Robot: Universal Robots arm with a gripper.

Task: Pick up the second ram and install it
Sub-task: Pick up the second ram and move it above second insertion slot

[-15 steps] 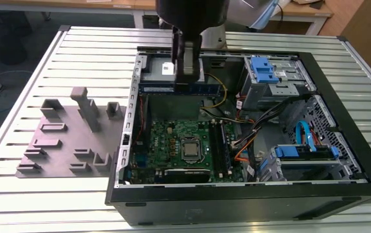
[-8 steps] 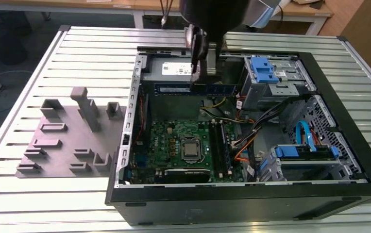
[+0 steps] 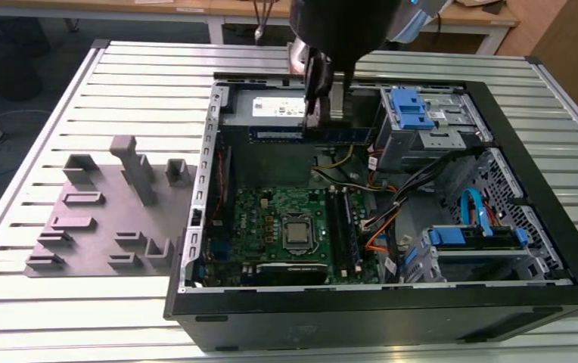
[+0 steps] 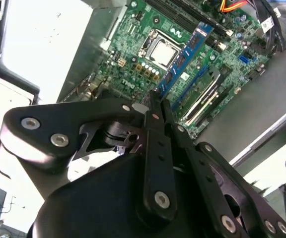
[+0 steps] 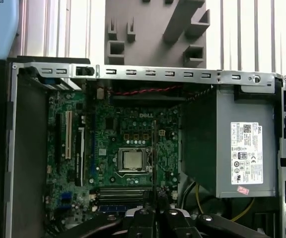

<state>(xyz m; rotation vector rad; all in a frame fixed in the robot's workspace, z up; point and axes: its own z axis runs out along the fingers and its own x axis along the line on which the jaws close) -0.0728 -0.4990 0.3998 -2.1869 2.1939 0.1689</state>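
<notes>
The ram [image 3: 289,134] hangs in the air over the open case [image 3: 390,306]. It is pinched along its upper edge by the gripper [image 3: 321,121], whose fingers are drawn in narrow on the board. It lies level with its flat face toward the exterior camera, above the far end of the case. It is close by the power supply [image 3: 274,107] and clear of the motherboard [image 3: 268,215] below. In the second wrist view the blue stick [image 4: 185,57] runs out from the gripper [image 4: 158,99] past the CPU [image 4: 160,49]. In the first wrist view a thin dark line [image 5: 154,153] above the gripper [image 5: 155,193] is, I think, the ram seen edge-on. It sits in none of the slots [image 3: 348,227]. A grey fixture [image 3: 107,219] lies on the table [image 3: 87,318] on the exterior view's left, beside the case.
</notes>
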